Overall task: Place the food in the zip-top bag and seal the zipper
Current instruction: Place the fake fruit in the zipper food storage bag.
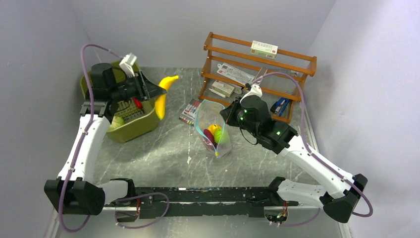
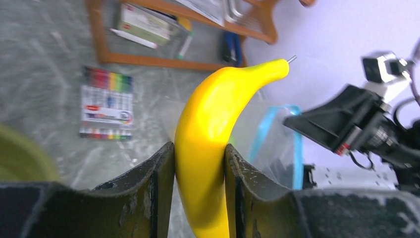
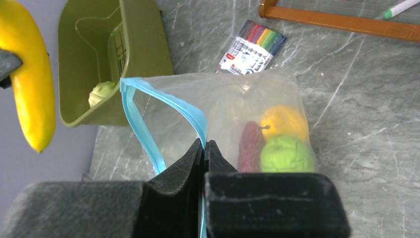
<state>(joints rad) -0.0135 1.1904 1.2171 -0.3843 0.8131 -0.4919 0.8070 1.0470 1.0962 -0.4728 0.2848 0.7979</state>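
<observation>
Clamped in my left gripper [image 2: 199,148] is the yellow banana [image 2: 218,104], held in the air just off the olive-green tub [image 1: 130,130] on the bag's side, while my right gripper [image 3: 204,147] is pinched shut on the zipper [image 3: 168,101] of the zip-top bag [image 3: 237,94], holding its mouth up and open. I judge I'm mid-loading: a green piece [image 3: 287,154], an orange-yellow piece [image 3: 283,121] and a purple-red piece [image 3: 250,144] sit inside, while a pale green piece [image 3: 101,93] and the red chili [image 1: 137,103] lie in the tub. Next I'd carry the banana over the mouth, tip it end-first into the narrow opening, and let go without tugging the bag from the right grip.
</observation>
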